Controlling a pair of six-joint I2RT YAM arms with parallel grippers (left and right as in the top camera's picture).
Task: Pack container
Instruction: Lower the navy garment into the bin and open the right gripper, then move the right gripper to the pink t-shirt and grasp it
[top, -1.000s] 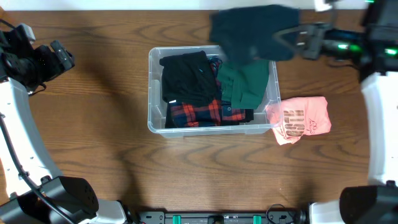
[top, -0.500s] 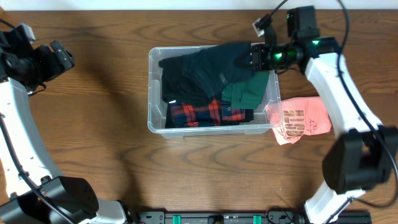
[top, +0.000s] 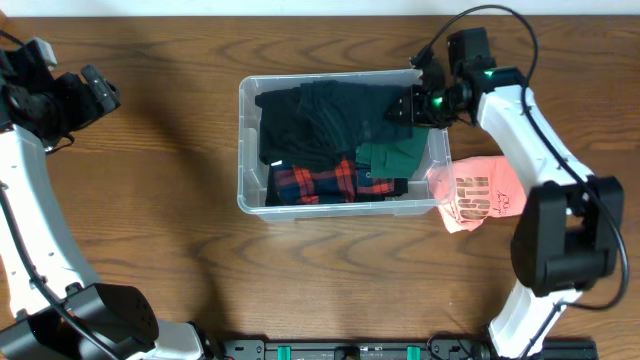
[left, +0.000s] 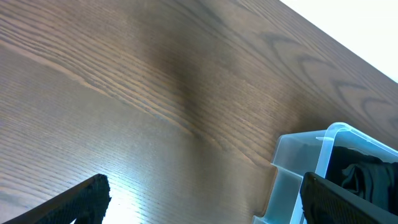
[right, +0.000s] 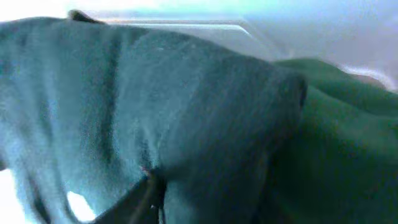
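The container (top: 243, 150) is a clear plastic bin in the middle of the table, holding a black garment (top: 285, 130), a red plaid one (top: 320, 182) and a green one (top: 395, 155). My right gripper (top: 410, 105) is down at the bin's far right corner, opening to release a dark teal garment (top: 345, 105) that lies spread over the other clothes. That cloth fills the right wrist view (right: 155, 93), with the green garment (right: 348, 137) beside it. My left gripper (top: 97, 93) is open and empty at the far left; the left wrist view shows the bin's corner (left: 298, 162).
A pink shirt with dark print (top: 480, 192) lies on the wooden table just right of the bin, touching its right wall. The right arm's cable arcs above the bin's far right corner.
The right gripper has carried the dark teal garment from above the table's far edge down and to the left into the bin, where it now lies on the clothes. The left arm has not moved.
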